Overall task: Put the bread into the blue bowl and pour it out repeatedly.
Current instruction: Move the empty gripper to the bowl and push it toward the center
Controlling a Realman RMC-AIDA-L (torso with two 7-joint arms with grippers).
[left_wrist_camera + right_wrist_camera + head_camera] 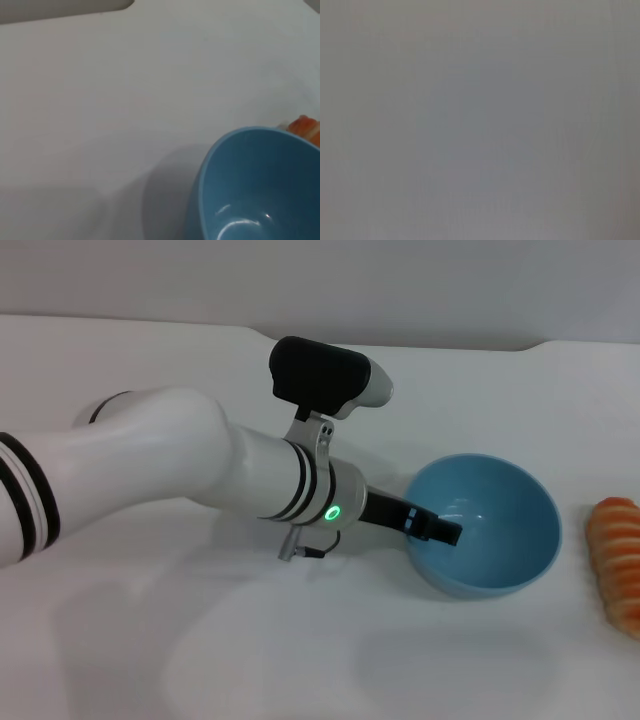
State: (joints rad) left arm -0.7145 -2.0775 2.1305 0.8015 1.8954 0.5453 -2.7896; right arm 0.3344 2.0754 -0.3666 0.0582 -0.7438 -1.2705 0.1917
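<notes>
One bowl (485, 530) and one bread (618, 562) were shown on the white table (150, 640); no label, brand or writing could be read on either. The bowl, tilted with its opening turned up and toward the bread, was gripped at its near-left rim by the left gripper (440, 530), whose dark fingers were clamped on the wall, one inside the bowl. The bowl was seen empty. The bread lay on the table, apart from the bowl, at the right edge. Only blank grey was recorded in the right wrist view.
</notes>
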